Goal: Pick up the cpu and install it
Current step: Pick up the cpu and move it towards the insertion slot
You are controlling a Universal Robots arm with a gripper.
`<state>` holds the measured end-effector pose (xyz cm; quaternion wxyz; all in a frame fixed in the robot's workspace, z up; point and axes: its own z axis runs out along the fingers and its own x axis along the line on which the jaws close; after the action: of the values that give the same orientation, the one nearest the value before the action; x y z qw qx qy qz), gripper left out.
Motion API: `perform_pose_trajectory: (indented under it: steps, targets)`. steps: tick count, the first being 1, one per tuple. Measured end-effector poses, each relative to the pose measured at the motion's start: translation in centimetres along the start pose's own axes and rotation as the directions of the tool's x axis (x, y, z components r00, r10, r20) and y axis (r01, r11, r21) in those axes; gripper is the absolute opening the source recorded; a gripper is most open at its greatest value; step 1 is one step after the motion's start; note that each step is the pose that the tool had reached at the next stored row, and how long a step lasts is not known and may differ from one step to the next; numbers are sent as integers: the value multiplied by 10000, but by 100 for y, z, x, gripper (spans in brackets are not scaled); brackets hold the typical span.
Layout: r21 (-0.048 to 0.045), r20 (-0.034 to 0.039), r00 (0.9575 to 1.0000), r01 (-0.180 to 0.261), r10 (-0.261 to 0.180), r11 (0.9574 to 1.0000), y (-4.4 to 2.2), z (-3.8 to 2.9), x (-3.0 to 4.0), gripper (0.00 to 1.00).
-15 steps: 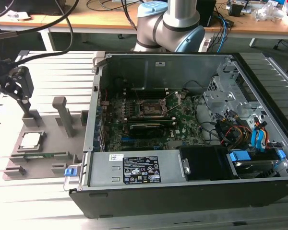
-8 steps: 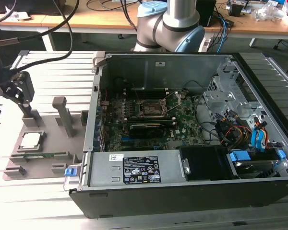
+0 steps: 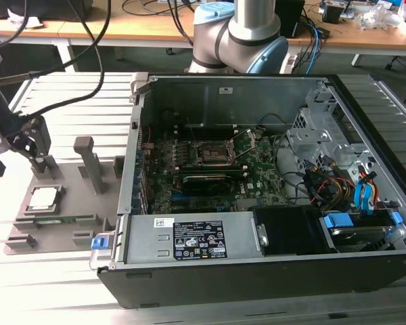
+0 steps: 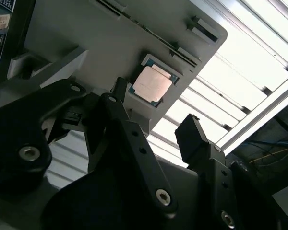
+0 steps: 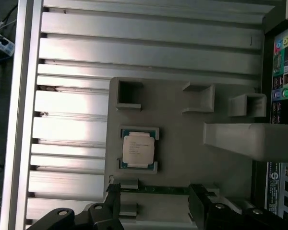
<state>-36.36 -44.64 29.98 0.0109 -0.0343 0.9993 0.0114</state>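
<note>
Pincer: spread wide and empty, poised over the grey fixture tray at the exterior view's left, upper part of that frame; touching nothing.
Fingertips: 2, well apart in both wrist views, with nothing gripped between.
Cpu: seated flat in a square pocket of the tray, silver lid up, thin green border showing; lower left of the exterior frame; not yet lifted.
Direction from pincer: lower in the exterior frame and slightly toward the exterior view's right; judged to lie beneath and a little ahead of the open fingers, clearly apart from them.
Axis: square outline, hence no long axis; sides parallel to the tray's edges; in the first wrist view, line joining the fingertips parallel to 1 pair of those sides.
Memory stick: long and green, slotted on edge just beside the cpu; in the first wrist view nearer the fingertips than the cpu, so judged a possible obstruction.
Socket: dark square frame on the board inside the open computer case; well apart from the cpu, toward the exterior view's right.
Arm: 2 in all; the one at the exterior view's left is nearer the cpu.
Stage: judged as approach; pickup not yet made.
</note>
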Motion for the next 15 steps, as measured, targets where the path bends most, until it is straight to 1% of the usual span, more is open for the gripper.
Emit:
perform_pose_trajectory:
  steps: [1,2,3,4,5,6,7,9,10,11,12,14,15]
  targets:
    - [46,-4,10000,3,-3,10000,5,14,-1,68]
    - [121,-7,10000,5,-5,9999,21,48,-1,68]
    - [124,-9,10000,3,-2,9999,39,87,-2,68]
    - [127,-6,9999,-111,111,9999,49,121,-3,68]
    - [130,-4,9998,-206,206,9997,52,142,-3,68]
    - [168,-4,9997,-245,245,9996,57,170,1,68]
    - [245,-7,9997,-242,243,9994,66,204,3,68]
    - [247,-9,9997,-242,243,9994,77,307,19,68]
    - [247,-8,9997,-238,238,9994,76,347,29,68]
    - [246,-8,9997,-226,227,9994,76,405,43,68]
    - [246,-8,9998,-222,223,9995,76,444,49,68]
    - [246,-8,9998,-216,216,9995,76,485,54,68]
    - [245,-9,9998,-199,199,9995,76,525,58,68]
